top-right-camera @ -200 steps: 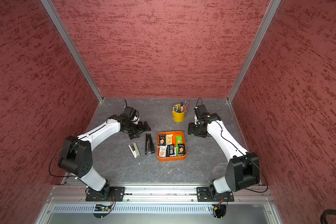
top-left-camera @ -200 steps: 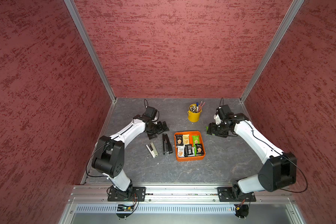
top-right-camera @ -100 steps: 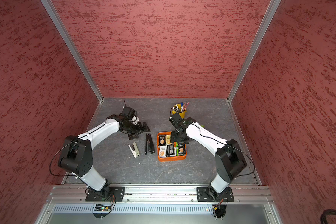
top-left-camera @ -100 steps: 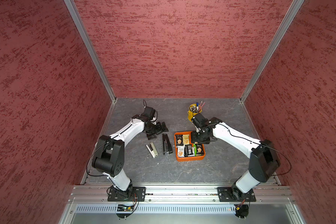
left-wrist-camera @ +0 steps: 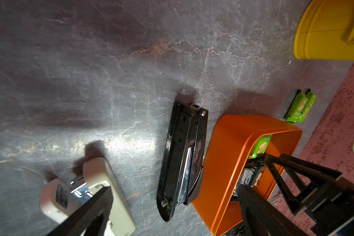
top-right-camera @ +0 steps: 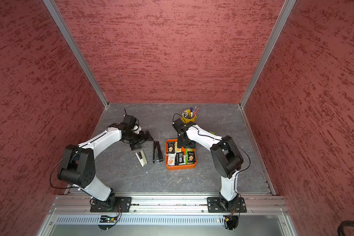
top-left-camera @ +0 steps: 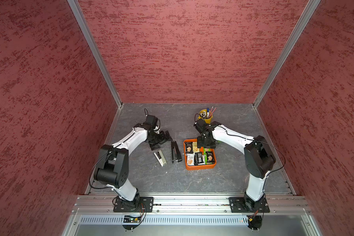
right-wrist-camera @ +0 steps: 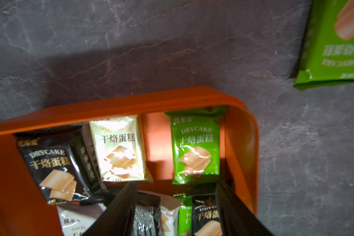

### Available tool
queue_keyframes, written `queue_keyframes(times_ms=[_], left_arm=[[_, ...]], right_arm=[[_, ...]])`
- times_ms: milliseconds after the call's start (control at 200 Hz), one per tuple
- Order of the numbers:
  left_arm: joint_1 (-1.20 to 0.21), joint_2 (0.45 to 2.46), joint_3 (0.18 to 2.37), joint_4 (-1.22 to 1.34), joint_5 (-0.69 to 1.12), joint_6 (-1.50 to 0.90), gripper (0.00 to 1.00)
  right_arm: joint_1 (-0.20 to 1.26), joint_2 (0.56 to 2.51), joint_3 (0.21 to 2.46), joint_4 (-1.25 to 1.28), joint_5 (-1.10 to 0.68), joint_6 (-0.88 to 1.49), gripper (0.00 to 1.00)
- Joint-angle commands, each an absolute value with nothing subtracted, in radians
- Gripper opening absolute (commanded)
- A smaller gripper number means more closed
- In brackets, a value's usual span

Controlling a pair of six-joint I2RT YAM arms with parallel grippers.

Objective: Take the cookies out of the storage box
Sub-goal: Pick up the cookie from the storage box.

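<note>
The orange storage box (top-left-camera: 199, 167) (top-right-camera: 180, 167) sits mid-table with several cookies (top-left-camera: 198, 156) in it. The right wrist view shows a white packet (right-wrist-camera: 119, 147), a green one (right-wrist-camera: 196, 147) and a black one (right-wrist-camera: 51, 167) along its far wall. My right gripper (top-left-camera: 205, 144) (right-wrist-camera: 176, 210) hangs open, low over the box's far half, its fingers (right-wrist-camera: 119, 208) straddling more packets without clamping any. Two green packets (left-wrist-camera: 300, 106) (right-wrist-camera: 333, 40) lie on the table past the box. Left of the black stapler, my left gripper (top-left-camera: 159, 141) (left-wrist-camera: 176, 190) is wide open and holds nothing.
A black stapler (top-left-camera: 175, 152) (left-wrist-camera: 184, 155) lies right against the box's left side, and a beige stapler (top-left-camera: 160, 158) (left-wrist-camera: 102, 183) further left. A yellow pen bucket (top-left-camera: 206, 117) (left-wrist-camera: 331, 30) stands behind the right wrist. Red walls close in three sides.
My right arm swung in from the table right of the box and now has its gripper low over the packets. The left arm has hardly moved.
</note>
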State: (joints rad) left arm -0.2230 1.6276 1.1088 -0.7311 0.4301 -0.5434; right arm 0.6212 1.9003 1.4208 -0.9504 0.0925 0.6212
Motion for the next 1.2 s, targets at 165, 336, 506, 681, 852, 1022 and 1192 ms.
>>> queue_keyframes(times_ms=[165, 336, 506, 681, 852, 1022, 1192], left_arm=[[-0.209, 1.605, 1.111, -0.719, 0.447, -0.522, 1.00], [-0.204, 1.593, 1.102, -0.726, 0.446, -0.520, 1.00], [-0.197, 1.575, 1.091, -0.734, 0.443, -0.520, 1.00], [-0.193, 1.563, 1.091, -0.748, 0.439, -0.513, 1.00], [-0.192, 1.556, 1.092, -0.754, 0.438, -0.511, 1.00], [-0.191, 1.556, 1.094, -0.755, 0.441, -0.505, 1.00], [-0.191, 1.559, 1.091, -0.750, 0.447, -0.505, 1.00]], right_arm=[[0.627, 1.962, 1.470, -0.931, 0.127, 0.627, 0.65], [0.627, 1.992, 1.471, -0.909, 0.100, 0.626, 0.64], [0.627, 2.013, 1.463, -0.886, 0.086, 0.626, 0.64], [0.627, 2.019, 1.456, -0.847, 0.041, 0.630, 0.63], [0.629, 1.987, 1.436, -0.785, -0.008, 0.652, 0.62], [0.629, 1.944, 1.438, -0.822, 0.043, 0.652, 0.62], [0.628, 1.921, 1.435, -0.902, 0.122, 0.657, 0.62]])
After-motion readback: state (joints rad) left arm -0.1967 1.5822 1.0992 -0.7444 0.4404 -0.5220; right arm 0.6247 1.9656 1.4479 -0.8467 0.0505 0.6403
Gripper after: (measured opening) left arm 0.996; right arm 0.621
